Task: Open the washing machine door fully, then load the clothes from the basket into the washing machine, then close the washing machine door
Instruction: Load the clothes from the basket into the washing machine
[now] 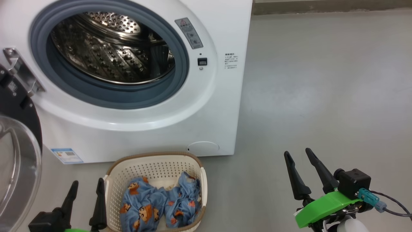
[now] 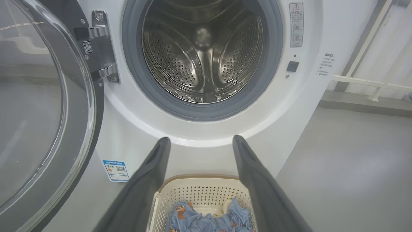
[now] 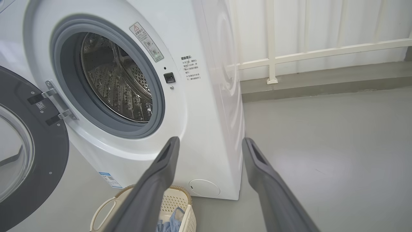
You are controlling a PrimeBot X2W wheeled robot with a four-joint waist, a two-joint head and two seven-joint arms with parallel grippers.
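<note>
The washing machine door point(image 1: 16, 151) stands swung wide at the left of the washing machine point(image 1: 206, 106). The basket point(image 1: 154, 167) sits on the floor just before the machine, with the clothes point(image 1: 157, 203) heaped inside it. The left gripper point(image 1: 88, 181), fingers spread and empty, hangs close by the basket's left rim. The right gripper point(image 1: 296, 151), likewise spread and empty, is well off to the basket's right.

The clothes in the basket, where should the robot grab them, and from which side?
Probably the crumpled folds at the top of the clothes, coming straight down from above. The basket walls them in on every side and only its top is open; the bunched folds give something to pinch. The open left end effector, beside the basket, looks nearest.
</note>
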